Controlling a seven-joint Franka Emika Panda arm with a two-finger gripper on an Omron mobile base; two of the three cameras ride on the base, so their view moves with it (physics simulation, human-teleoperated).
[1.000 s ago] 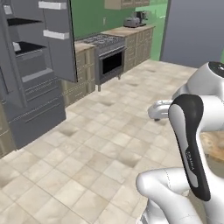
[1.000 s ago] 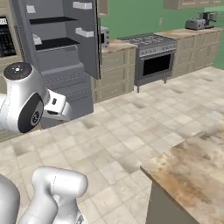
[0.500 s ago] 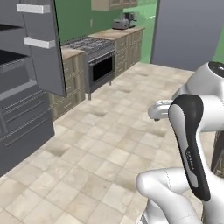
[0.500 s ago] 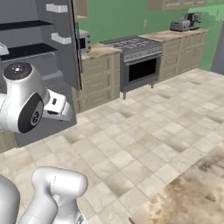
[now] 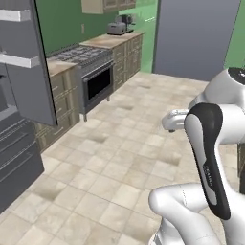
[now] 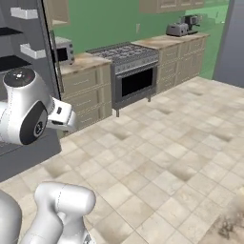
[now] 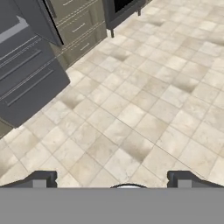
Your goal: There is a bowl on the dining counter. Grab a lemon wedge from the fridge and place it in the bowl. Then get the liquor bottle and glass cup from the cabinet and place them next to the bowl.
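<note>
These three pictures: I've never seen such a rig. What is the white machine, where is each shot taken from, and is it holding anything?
It is a rendered kitchen. The white machine is a robot arm on a base that can drive. Two cameras ride on the base, behind the arm to its left and right. The third sits on the hand and looks down at the tiled floor; the two dark fingers stand wide apart with nothing between them. Ahead stand the grey fridge with its door open, a stove and a toaster on the worktop.
</note>
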